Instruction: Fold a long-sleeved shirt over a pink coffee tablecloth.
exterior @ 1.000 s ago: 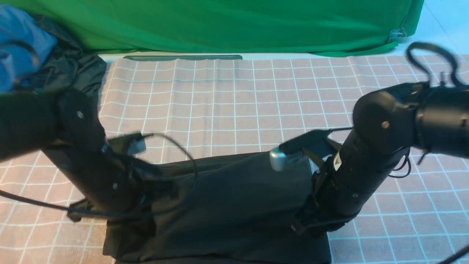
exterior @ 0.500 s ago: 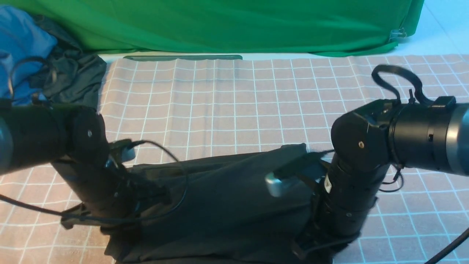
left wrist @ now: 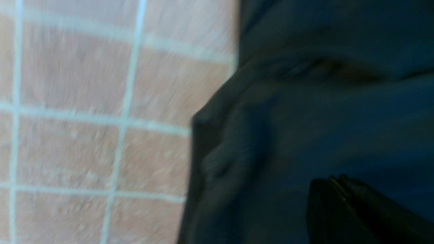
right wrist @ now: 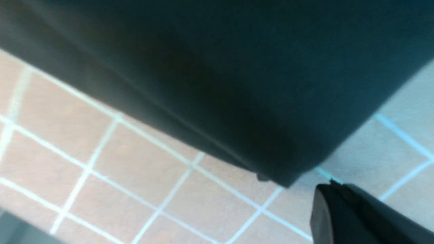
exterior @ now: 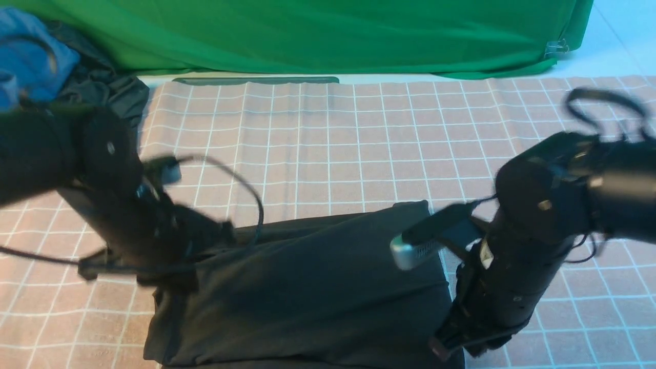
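The long-sleeved shirt (exterior: 318,287) lies as a folded black rectangle on the near middle of the pink coffee tablecloth (exterior: 328,143). My left arm (exterior: 128,225) reaches down at the shirt's left edge. In the left wrist view the left gripper (left wrist: 334,179) is shut, its tips over the dark shirt (left wrist: 322,112) near its edge. My right arm (exterior: 517,266) stands at the shirt's right edge. The right gripper (right wrist: 330,185) is shut and empty over the pink grid cloth (right wrist: 142,169), just off a corner of the shirt (right wrist: 237,84).
A bright green cloth (exterior: 307,36) hangs along the back. A blue garment (exterior: 25,51) and a smaller dark one (exterior: 102,92) are bunched at the far left. The wrist cameras and their cables stick out from both arms above the shirt.
Both arms are blurred and moving. The left arm has risen and swung back. The right arm has shifted right, off the shirt's edge. The shirt's far fold lies flatter.
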